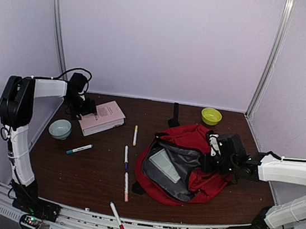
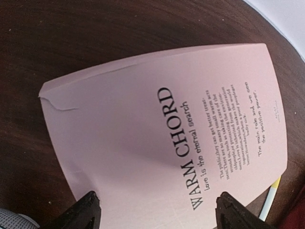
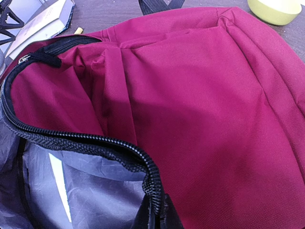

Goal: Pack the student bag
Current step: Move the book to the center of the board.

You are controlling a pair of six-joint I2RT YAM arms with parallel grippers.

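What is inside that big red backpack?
The backpack is unzipped, showing grey lining and one flat, pale rectangular item, perhaps a book. Anything deeper is covered by red fabric and the lining's folds.

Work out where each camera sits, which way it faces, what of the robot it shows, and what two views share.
Top camera: above and behind the arms, looking down at the table; both arms show, left gripper at the book, right gripper at the backpack.
Left wrist: looks down on the book's cover; its open fingers at the bottom edge.
Right wrist: looks across the backpack's red cloth and zipper; dark fingertips pinch its rim.
Shared: the book shows in all three.
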